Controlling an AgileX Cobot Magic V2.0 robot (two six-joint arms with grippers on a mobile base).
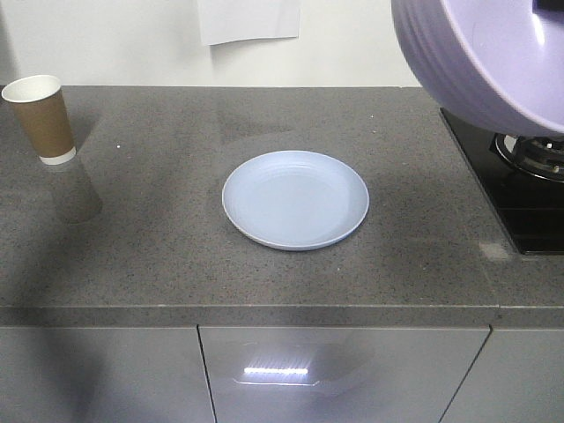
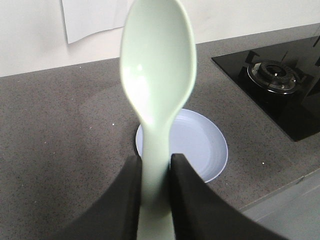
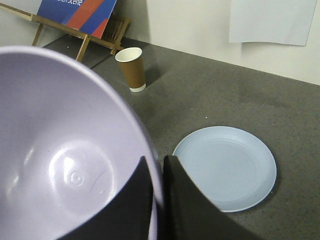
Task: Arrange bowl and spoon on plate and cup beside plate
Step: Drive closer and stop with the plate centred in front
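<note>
The light blue plate (image 1: 295, 199) lies bare in the middle of the grey counter, also seen as the plate (image 2: 200, 145) and the plate (image 3: 230, 167). My left gripper (image 2: 156, 162) is shut on the handle of the pale mint spoon (image 2: 157, 75), which is held high in the air. My right gripper (image 3: 157, 165) is shut on the rim of the lavender bowl (image 3: 60, 150), held in the air; the bowl (image 1: 493, 57) fills the front view's top right corner. The brown paper cup (image 1: 41, 117) stands upright at the far left; the cup (image 3: 132, 68) is apart from the plate.
A black gas hob (image 1: 520, 181) with a burner (image 2: 275, 76) is set into the counter at the right. A sheet of paper (image 1: 249, 19) hangs on the back wall. A wooden easel with a blue board (image 3: 75, 15) leans beyond the cup. Counter front edge (image 1: 264, 315).
</note>
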